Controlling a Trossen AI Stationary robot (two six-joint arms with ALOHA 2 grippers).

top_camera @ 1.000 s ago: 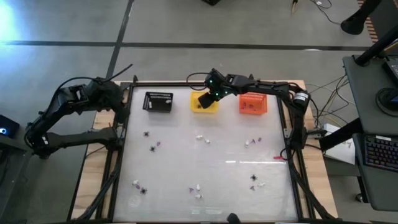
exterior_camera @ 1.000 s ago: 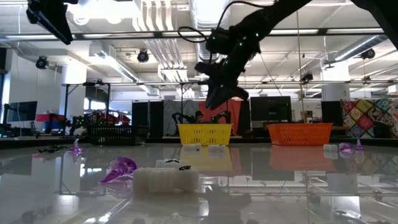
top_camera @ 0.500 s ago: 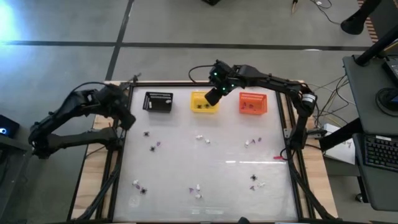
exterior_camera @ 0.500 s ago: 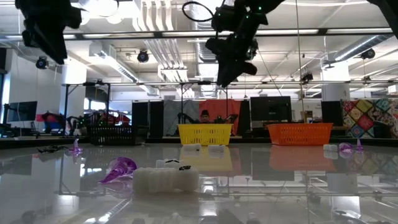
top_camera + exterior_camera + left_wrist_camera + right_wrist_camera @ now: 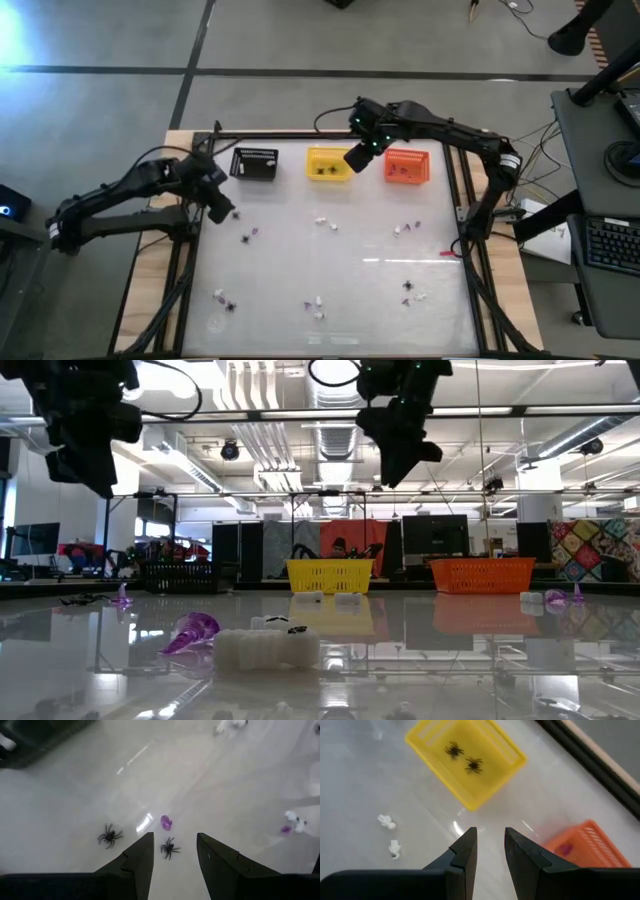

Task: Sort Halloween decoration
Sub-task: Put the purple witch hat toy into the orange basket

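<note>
Across the glossy, pale, mirror-like table (image 5: pixel 330 270), tiny trinkets scattered: leggy black spiders (image 5: pixel 169 848), smooth purple bits (image 5: pixel 166 822) and knobbly white bits (image 5: pixel 386 821), spread from mid-frame down to the lower edge of the high view. Along the upper edge, three small slatted plastic baskets in a row: black basket (image 5: pixel 254 163) at left, yellow basket (image 5: pixel 328 164) in the middle, orange basket (image 5: pixel 406 166) at right. Inside the yellow one, two black spiders on its flat floor; inside the orange one, something purplish, too small to make out. Left gripper (image 5: pixel 220 208) at centre left of the high view, below the black basket, dark tapered fingers (image 5: pixel 135 862) spread apart with nothing between them, one spider and one purple bit on the table in the gap ahead. Right gripper (image 5: pixel 357 157) at upper centre, raised between the yellow and orange baskets, fingers (image 5: pixel 462 852) a narrow gap apart, empty.
</note>
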